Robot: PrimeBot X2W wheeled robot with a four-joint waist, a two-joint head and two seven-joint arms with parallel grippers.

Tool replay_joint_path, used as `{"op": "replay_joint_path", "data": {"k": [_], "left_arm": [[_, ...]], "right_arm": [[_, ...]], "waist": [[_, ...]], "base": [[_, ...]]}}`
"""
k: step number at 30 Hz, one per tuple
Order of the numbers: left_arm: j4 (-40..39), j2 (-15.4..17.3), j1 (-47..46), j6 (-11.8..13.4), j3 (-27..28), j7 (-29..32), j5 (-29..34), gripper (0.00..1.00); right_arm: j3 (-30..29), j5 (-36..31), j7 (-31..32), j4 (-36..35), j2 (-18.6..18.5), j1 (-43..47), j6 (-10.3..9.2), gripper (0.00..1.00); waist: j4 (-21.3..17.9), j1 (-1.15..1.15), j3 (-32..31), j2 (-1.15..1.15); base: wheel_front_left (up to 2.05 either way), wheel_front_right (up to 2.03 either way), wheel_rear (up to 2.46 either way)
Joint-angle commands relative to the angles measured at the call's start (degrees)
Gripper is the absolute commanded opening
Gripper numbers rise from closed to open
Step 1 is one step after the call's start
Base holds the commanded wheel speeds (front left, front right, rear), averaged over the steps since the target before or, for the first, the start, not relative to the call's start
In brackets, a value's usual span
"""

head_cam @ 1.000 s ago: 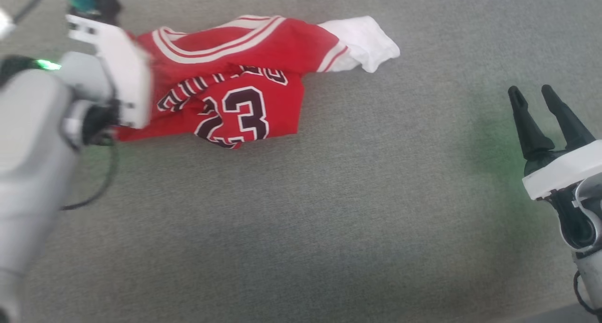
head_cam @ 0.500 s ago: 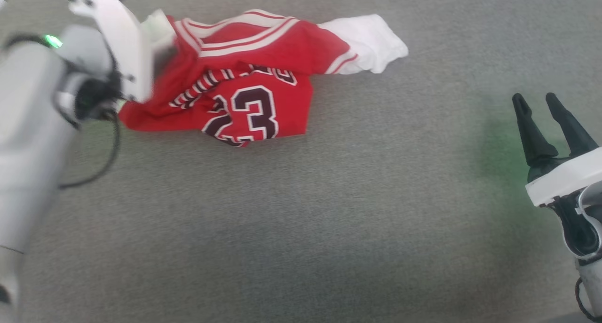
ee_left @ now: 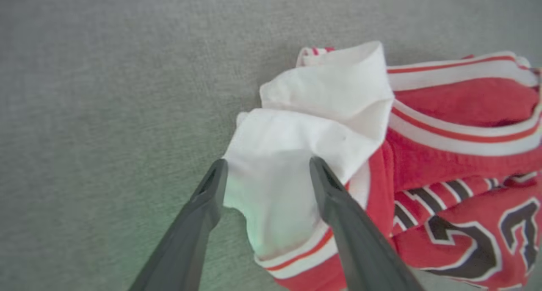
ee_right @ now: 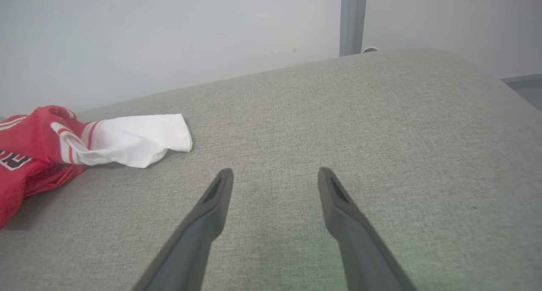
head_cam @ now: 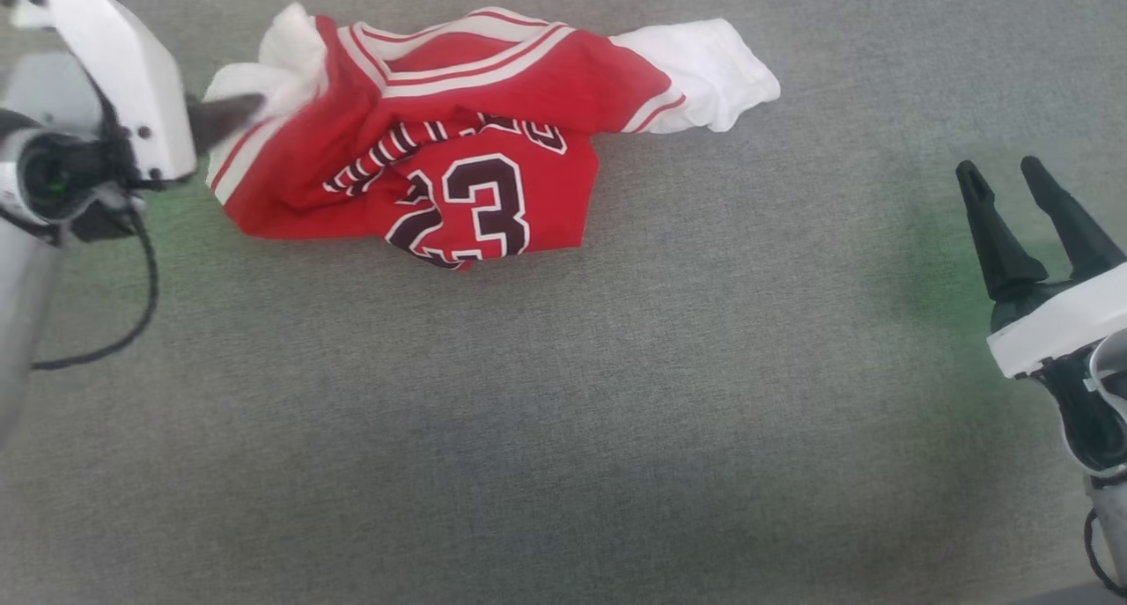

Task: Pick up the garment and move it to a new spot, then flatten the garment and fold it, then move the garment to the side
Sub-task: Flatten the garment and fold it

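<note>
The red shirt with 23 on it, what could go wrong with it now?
The left hand is open with its fingers on both sides of the white sleeve of the garment, so it might snag and drag the cloth when it moves. The garment lies crumpled, so folding now could trap wrinkles.

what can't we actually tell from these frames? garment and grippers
Left gripper, left wrist view: open astride the white fabric; contact with it unclear.
Head view: its finger is motion-blurred, the rest behind the white wrist housing.
Lettering, head view: lost in the garment's folds.
Right wrist view: garment cut off by the left edge.
</note>
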Motion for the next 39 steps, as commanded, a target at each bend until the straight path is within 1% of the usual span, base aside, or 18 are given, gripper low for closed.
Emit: {"op": "replay_joint_path", "data": {"k": [1, 5, 7, 9, 10, 11, 12, 18, 21, 23, 28, 33, 34, 35, 36, 37, 38, 39], "left_arm": [[0.51, -0.02, 0.39, -0.50, 0.55, 0.30, -0.65, 1.00], [1.92, -0.26, 1.18, -1.05, -1.26, 0.75, 0.70, 1.00], [2.78, -1.07, 0.81, -0.75, -1.14, 0.53, 0.34, 1.00], [3.47, -1.60, 0.66, -1.33, -1.54, 0.42, 0.43, 1.00], [3.80, -1.88, 0.51, -1.53, -1.54, 0.13, 0.37, 0.96], [4.12, -2.18, 0.29, -1.46, -1.32, -0.29, 0.23, 0.51], [4.45, -2.45, 0.03, -1.54, -1.07, -0.75, 0.03, 0.00], [5.81, -2.34, -0.84, -2.08, 0.43, -5.00, 0.01, 0.00], [6.68, -1.23, -0.17, -2.05, 1.68, -8.14, 0.11, 0.00], [7.47, -0.11, 1.11, -1.47, 2.86, -9.78, -0.53, 0.00], [8.64, 2.97, 4.39, -0.88, 3.33, -11.69, 0.14, 0.00], [9.75, 3.00, 6.96, -0.88, 2.83, -14.35, 1.09, 0.00], [10.07, 2.90, 7.18, -0.85, 2.63, -15.02, 1.52, 0.02], [10.42, 2.70, 7.34, -0.71, 2.43, -15.82, 1.94, 0.16], [10.71, 2.48, 7.51, -0.72, 2.22, -16.70, 2.41, 0.46], [10.91, 2.34, 7.67, -1.02, 2.10, -17.86, 2.50, 0.97], [11.08, 2.26, 7.95, -1.38, 2.12, -19.27, 2.68, 1.00], [11.10, 2.08, 8.39, -1.71, 2.20, -20.91, 3.06, 1.00]], "right_arm": [[-0.39, -0.26, 0.29, -0.50, -0.18, 0.50, 0.00, 1.00], [-0.85, -0.59, 0.87, -1.46, -0.40, 0.55, 0.00, 1.00], [-0.94, -0.80, 1.14, -1.73, -0.28, 0.50, 0.00, 1.00], [-0.93, -1.07, 1.39, -2.04, -0.11, 0.48, 0.00, 1.00], [-0.94, -1.20, 1.56, -2.17, -0.03, 0.52, 0.00, 1.00], [-1.01, -1.29, 1.66, -2.28, -0.01, 0.62, 0.00, 1.00], [-1.11, -1.34, 1.70, -2.35, -0.03, 0.76, 0.00, 1.00], [-2.21, -1.87, 2.30, -2.68, -0.14, 1.42, 0.00, 1.00], [-2.60, -2.38, 2.86, -3.01, -0.06, 2.10, 0.00, 1.00], [-2.65, -2.51, 3.33, -3.29, 0.16, 2.22, 0.00, 1.00], [-3.08, -2.97, 4.41, -4.14, 0.43, 2.50, 0.00, 1.00], [-3.61, -3.27, 5.30, -5.11, 0.05, 3.12, 0.00, 1.00], [-3.58, -3.48, 5.58, -5.33, -0.14, 3.13, 0.00, 1.00], [-3.57, -3.66, 5.76, -5.51, -0.34, 3.10, 0.00, 1.00], [-3.48, -3.79, 5.96, -5.80, -0.55, 3.18, 0.00, 1.00], [-3.37, -4.08, 6.37, -6.14, -0.82, 3.28, 0.00, 1.00], [-3.15, -4.32, 6.54, -6.46, -1.12, 3.33, 0.00, 1.00], [-2.82, -4.57, 7.04, -6.83, -1.50, 3.31, 0.00, 1.00]], "waist": [[-0.29, 0.00, 0.29, 0.00], [-0.58, 0.00, 0.78, 0.00], [-0.65, 0.00, 0.97, 0.00], [-0.68, 0.00, 1.06, 0.00], [-0.62, 0.00, 1.04, 0.00], [-0.50, 0.00, 0.99, 0.00], [-0.32, 0.00, 0.89, 0.00], [1.61, 0.00, -0.36, 0.00], [2.90, 0.00, -1.45, 0.00], [3.48, 0.00, -2.10, 0.00], [4.18, 0.00, -2.75, 0.00], [4.34, 0.00, -2.91, 0.00], [4.36, 0.00, -2.98, 0.00], [4.41, 0.00, -3.14, 0.00], [4.52, 0.00, -3.40, 0.00], [4.67, 0.00, -3.68, 0.00], [4.82, 0.00, -3.99, 0.00], [5.05, 0.00, -4.35, 0.00]], "base": [[0.00, 0.00, 0.00], [0.00, 0.00, 0.00], [0.00, 0.00, 0.00], [0.00, 0.00, 0.00], [0.00, 0.00, 0.00], [0.00, 0.00, 0.00], [0.00, 0.00, 0.00], [0.00, 0.00, 0.00], [0.00, 0.00, 0.00], [0.00, 0.00, 0.00], [0.00, 0.00, 0.00], [0.00, 0.00, 0.00], [0.00, 0.00, 0.00], [0.00, 0.00, 0.00], [0.00, 0.00, 0.00], [0.00, 0.00, 0.00], [0.00, 0.00, 0.00], [0.00, 0.00, 0.00]]}}
